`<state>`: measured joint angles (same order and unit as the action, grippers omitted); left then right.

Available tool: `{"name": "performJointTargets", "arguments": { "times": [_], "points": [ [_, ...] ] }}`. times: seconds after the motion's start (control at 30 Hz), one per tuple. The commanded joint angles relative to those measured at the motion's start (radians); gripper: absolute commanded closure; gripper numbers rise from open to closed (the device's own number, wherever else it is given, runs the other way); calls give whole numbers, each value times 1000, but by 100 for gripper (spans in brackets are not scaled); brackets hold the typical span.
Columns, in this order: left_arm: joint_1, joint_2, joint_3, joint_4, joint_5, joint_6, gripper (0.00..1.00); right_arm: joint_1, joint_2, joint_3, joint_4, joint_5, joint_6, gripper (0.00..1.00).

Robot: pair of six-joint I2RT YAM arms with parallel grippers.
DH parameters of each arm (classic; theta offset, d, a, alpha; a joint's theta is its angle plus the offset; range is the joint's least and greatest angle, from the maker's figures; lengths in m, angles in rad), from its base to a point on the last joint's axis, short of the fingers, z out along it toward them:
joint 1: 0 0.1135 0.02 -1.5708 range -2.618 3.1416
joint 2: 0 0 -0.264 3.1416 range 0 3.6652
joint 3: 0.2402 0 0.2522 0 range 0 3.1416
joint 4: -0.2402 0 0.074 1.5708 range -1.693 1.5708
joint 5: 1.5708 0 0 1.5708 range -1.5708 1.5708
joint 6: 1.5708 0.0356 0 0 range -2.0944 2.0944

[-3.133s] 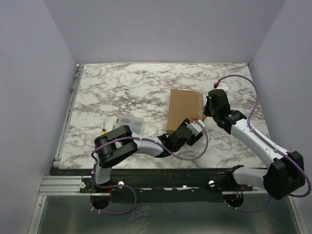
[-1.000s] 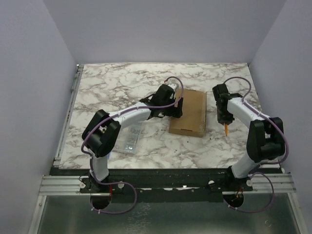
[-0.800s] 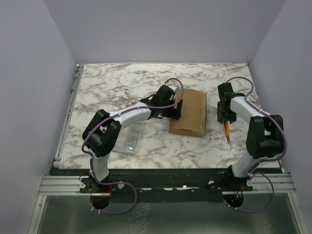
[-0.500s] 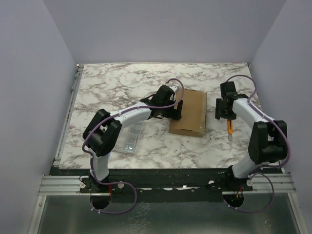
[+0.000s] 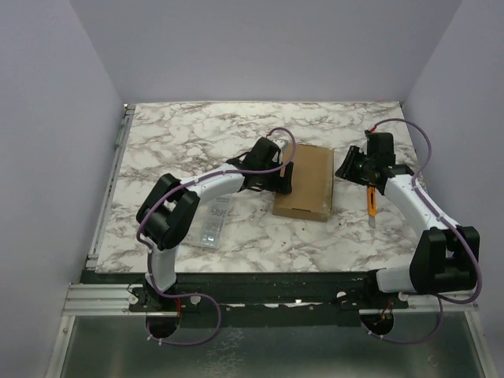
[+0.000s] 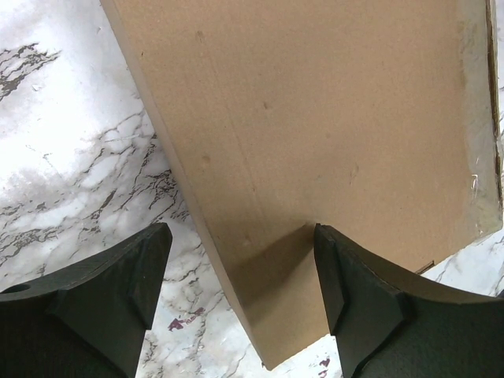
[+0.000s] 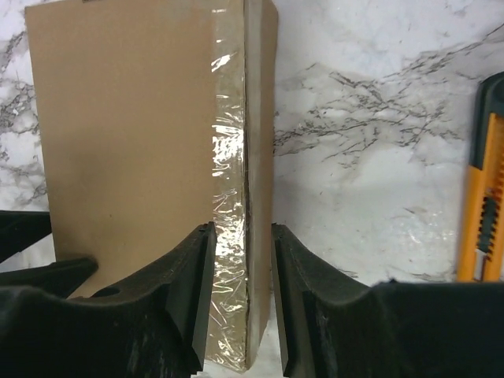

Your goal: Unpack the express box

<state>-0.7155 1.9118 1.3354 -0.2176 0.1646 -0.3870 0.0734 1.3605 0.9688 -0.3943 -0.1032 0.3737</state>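
The express box [image 5: 303, 183] is a flat brown cardboard mailer lying shut on the marble table. It also shows in the left wrist view [image 6: 315, 118] and the right wrist view [image 7: 134, 134]. Clear tape [image 7: 228, 197] runs along its right edge. My left gripper [image 5: 285, 175] is open and straddles the box's left edge [image 6: 240, 291], one finger over the lid and one over the marble. My right gripper [image 5: 348, 168] is open and empty beside the box's right edge, and its jaws frame the taped edge [image 7: 240, 291].
An orange utility knife [image 5: 372, 206] lies on the marble right of the box and shows in the right wrist view [image 7: 482, 213]. A clear organizer case [image 5: 211, 223] lies left of the box, near the left arm. Grey walls enclose the table.
My right gripper set the orange knife down on the table, let go, and moved up and left to the box's right edge. My left gripper moved to the box's left edge.
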Motion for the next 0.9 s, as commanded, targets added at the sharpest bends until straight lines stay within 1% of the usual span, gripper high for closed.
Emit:
{"name": "performJointTargets", "arguments": {
  "times": [0.0, 0.2, 0.3, 0.33, 0.37, 0.5, 0.6, 0.7, 0.87],
  "points": [
    [3, 25, 16, -6, 7, 0, 21, 0, 40, -30, 69, -83, 42, 59],
    [2, 36, 16, -4, 2, -2, 21, 0, 82, -32, 87, -84, 33, 59],
    [4, 41, 14, -6, -9, -6, 21, 0, 106, -32, 78, -58, 27, 60],
    [5, 44, 16, -6, -14, -11, 21, 1, 112, -33, 77, -52, 24, 64],
    [6, 46, 15, -6, -14, -15, 22, 0, 121, -34, 76, -49, 21, 61],
    [11, 50, 14, -6, -18, -27, 23, -1, 147, -41, 75, -48, 11, 62],
    [14, 50, 10, -6, -31, -31, 23, 0, 152, -45, 67, -20, 4, 63],
    [18, 50, 7, -7, -48, -41, 23, 0, 150, -45, 41, 28, -5, 68],
    [30, 63, 10, -24, -65, -66, 27, 0, 139, -62, 26, 66, -11, 78]
  ]
}}
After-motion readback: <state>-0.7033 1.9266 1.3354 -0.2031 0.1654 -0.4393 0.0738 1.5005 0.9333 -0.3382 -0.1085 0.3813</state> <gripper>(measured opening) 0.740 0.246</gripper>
